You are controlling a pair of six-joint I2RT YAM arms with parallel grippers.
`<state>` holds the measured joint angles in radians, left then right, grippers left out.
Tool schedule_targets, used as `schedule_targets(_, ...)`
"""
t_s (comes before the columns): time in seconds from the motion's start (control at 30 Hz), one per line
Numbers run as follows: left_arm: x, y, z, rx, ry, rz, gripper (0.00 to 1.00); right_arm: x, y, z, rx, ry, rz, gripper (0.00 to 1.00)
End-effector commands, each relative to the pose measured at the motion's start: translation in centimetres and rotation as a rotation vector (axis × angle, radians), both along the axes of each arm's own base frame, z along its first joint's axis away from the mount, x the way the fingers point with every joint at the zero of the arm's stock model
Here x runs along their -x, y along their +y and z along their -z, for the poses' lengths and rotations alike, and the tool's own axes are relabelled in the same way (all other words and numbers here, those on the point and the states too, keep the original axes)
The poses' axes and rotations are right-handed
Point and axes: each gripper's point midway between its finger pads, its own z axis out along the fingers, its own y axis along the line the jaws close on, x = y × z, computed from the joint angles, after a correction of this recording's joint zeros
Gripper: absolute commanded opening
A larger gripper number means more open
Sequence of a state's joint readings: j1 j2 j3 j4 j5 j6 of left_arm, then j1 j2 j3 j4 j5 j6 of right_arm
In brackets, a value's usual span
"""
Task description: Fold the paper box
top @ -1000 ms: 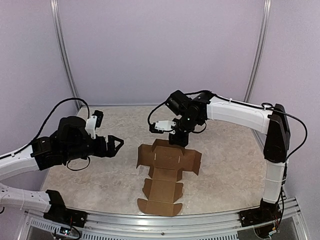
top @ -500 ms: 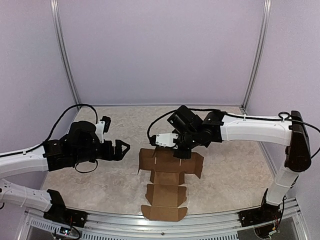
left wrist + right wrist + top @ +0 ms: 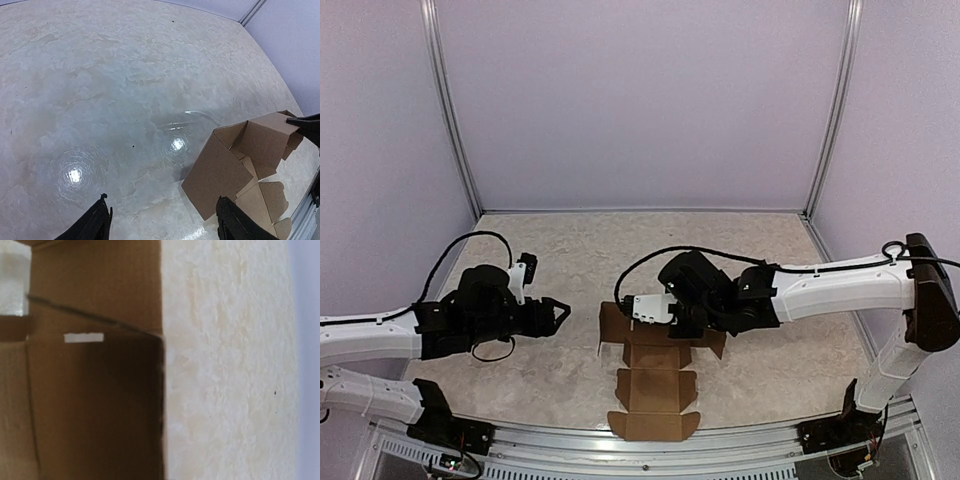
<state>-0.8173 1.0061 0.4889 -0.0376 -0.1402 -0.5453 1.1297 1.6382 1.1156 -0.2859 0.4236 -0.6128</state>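
Observation:
The paper box (image 3: pixel 655 390) is a flat brown cardboard cut-out lying mid-table, its long strip reaching toward the near edge. My right gripper (image 3: pixel 682 322) is at the far part of the box, its fingers hidden under the wrist. The right wrist view shows shadowed cardboard (image 3: pixel 95 410) with a white slit, close up, beside the tabletop. My left gripper (image 3: pixel 560 317) hovers left of the box, apart from it and open. In the left wrist view a raised flap of the box (image 3: pixel 220 172) stands just ahead of the right fingertip (image 3: pixel 226 220), and nothing lies between the left gripper's (image 3: pixel 162 220) jaws.
The marble tabletop (image 3: pixel 770 260) is enclosed by lilac walls with metal posts (image 3: pixel 455 150) at the back corners. A metal rail (image 3: pixel 650 450) runs along the near edge, just below the box's last flap. A black cable (image 3: pixel 640 262) loops from the right wrist.
The right arm has stretched and come toward the near edge, dragging the box with it; the box's left flap now stands up. The left gripper moved down and its jaws narrowed a little.

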Motion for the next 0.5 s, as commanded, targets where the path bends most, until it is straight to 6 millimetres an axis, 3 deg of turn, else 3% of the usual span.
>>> schedule_targets(0.0, -0.7, -0.7, -0.4, 0.101, -0.014, 0.024, 0.65, 0.3, 0.7, -1.9, -0.097, -0.018, 0.000, 0.00)
schedule_targets(0.47, -3.0, -4.4, 2.1, 0.131, 0.056, 0.132, 0.15, 2.4, 1.2, -1.5, -0.103, 0.011, -0.049, 0.00)
